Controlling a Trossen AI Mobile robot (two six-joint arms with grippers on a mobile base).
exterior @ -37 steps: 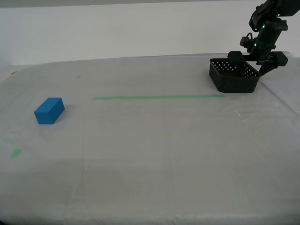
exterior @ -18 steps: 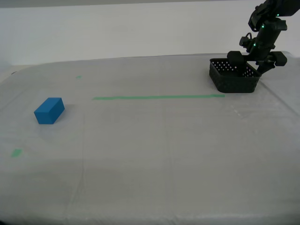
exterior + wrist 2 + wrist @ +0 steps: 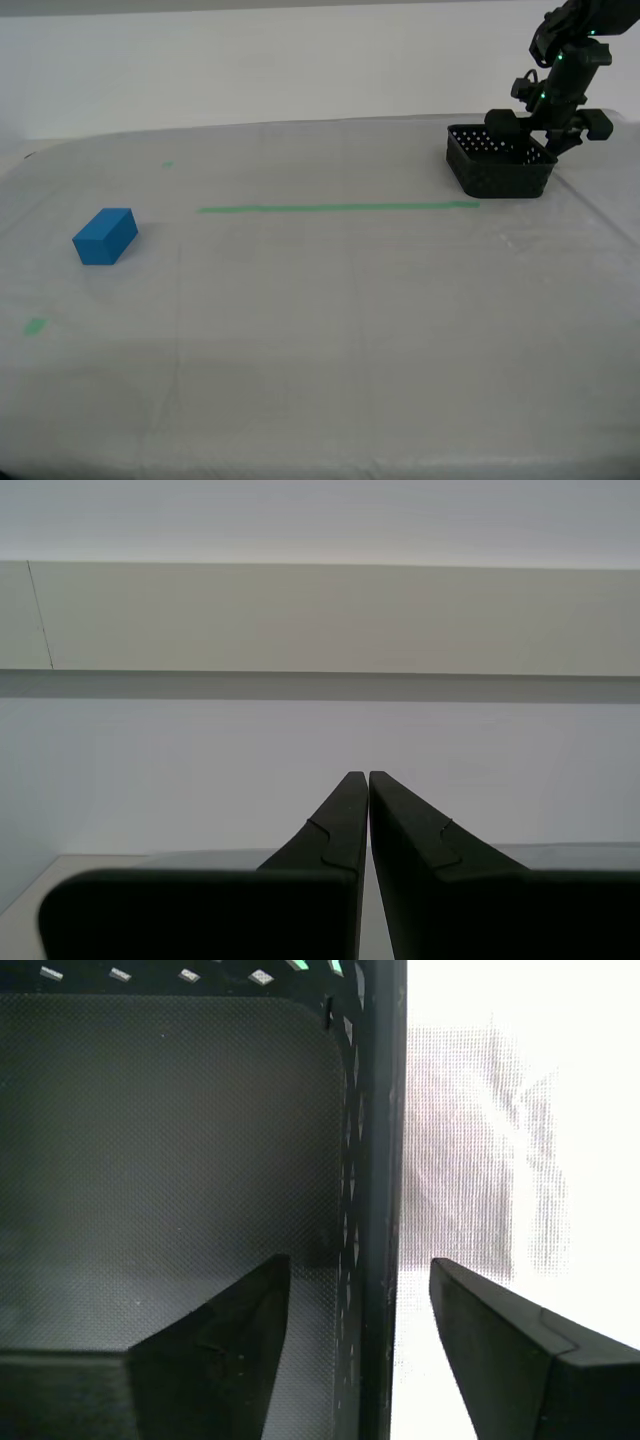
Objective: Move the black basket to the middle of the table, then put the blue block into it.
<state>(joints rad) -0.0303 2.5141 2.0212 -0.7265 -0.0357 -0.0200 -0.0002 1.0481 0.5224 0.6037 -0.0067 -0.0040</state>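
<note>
Basket (image 3: 500,165), black perforated plastic, sat at the far corner of the worktop (image 3: 330,330) on the exterior view's right, beyond the green tape line (image 3: 338,208). First end effector (image 3: 345,1345) straddled one wall, jaws apart, one inside, one outside. It should close squarely on that thin wall before dragging toward the middle. Second end effector (image 3: 368,810) was closed, empty. Block (image 3: 104,236), solid blue, lay well apart.
</note>
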